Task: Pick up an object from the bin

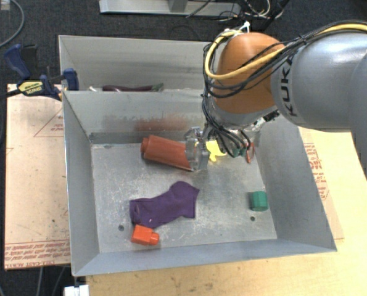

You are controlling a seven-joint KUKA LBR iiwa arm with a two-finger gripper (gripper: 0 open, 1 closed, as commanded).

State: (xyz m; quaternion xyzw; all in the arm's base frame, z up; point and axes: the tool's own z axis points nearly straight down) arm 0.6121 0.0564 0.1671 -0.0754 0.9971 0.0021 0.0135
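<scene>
My gripper hangs low near the back middle of the bin, under the orange wrist cover. Its metal fingers stand right at the right end of a red-orange cylinder that lies on its side along the back of the floor. A small yellow thing shows just right of the fingers, partly hidden by the cables. A purple sock-like cloth lies crumpled in front of the gripper, apart from it.
A small orange block sits at the front left, touching the purple cloth's corner. A green block rests toward the right wall. The arm covers the bin's back right corner.
</scene>
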